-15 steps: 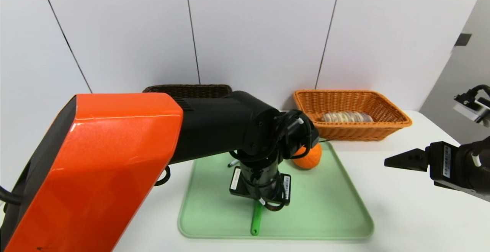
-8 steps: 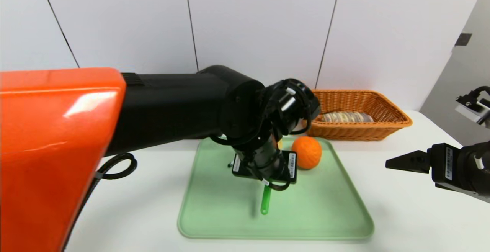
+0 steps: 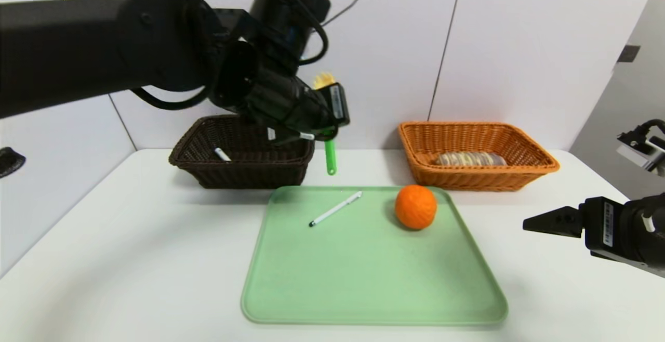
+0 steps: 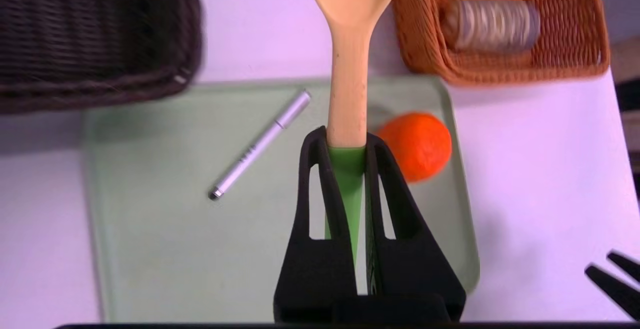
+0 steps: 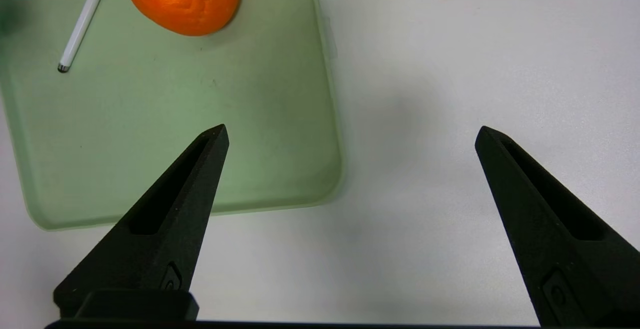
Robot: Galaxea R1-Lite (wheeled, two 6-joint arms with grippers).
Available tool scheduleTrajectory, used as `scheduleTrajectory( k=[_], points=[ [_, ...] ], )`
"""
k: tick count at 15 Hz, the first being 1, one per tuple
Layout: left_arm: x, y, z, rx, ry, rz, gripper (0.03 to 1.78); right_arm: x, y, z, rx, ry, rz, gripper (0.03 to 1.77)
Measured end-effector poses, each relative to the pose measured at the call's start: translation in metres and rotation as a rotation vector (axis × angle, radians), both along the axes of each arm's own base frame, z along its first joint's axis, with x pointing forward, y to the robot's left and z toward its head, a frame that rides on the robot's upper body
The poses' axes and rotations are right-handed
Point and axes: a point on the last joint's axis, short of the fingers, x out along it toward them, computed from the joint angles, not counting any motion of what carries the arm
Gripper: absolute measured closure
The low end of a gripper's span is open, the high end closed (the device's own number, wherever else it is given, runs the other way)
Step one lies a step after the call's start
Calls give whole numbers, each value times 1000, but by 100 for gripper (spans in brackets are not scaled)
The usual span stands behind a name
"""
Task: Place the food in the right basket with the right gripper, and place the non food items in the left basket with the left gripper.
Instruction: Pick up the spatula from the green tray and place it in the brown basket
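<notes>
From the head view, the left pincer [image 3: 330, 131] hangs raised above the tabletop [image 3: 130, 259], just beside the right end of the dark left basket [image 3: 241, 152], clamped on the pasta spoon [image 3: 329, 157], whose green handle points down and whose yellow head shows above the arm. A white marker [image 3: 221, 154] already lies inside that basket, so one non-food item looks sorted and the spoon seems to be on its way. Farther right, the orange-tan right basket [image 3: 478, 181] holds the striped roll [image 3: 470, 158], so one food item is done. On the green tray [image 3: 374, 290] the thin pen [image 3: 335, 209] and the orange fruit [image 3: 415, 206] remain, well apart from each other. The right pincer [image 3: 535, 222] waits at the near right over the tabletop. Through the left wrist view, the jaws press on the green handle of the spoon, its pale head reaching out over the far edge of the tray; the pen and fruit lie below on either side. Through the right wrist view, the right pincer's fingers [image 5: 180, 204] stand wide apart and hold nothing, with the fruit and pen far off on the tray. Judging by this, three things remain: dropping the spoon, then the pen, into the left basket, and the fruit into the right.
</notes>
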Motion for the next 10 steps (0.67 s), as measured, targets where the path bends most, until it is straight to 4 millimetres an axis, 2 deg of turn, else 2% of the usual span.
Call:
scheduleTrajectory(
  k=[3, 5, 10],
  points=[
    [37, 52, 5, -42, -32, 166, 169, 2, 0, -1, -9, 3, -5, 9],
    [61, 77, -1, -80, -38, 262, 169, 3, 0, -2, -11, 7, -10, 9],
    [106, 106, -35, -223, 48, 472, 169, 4, -1, -4, -15, 19, -15, 9]
  ],
)
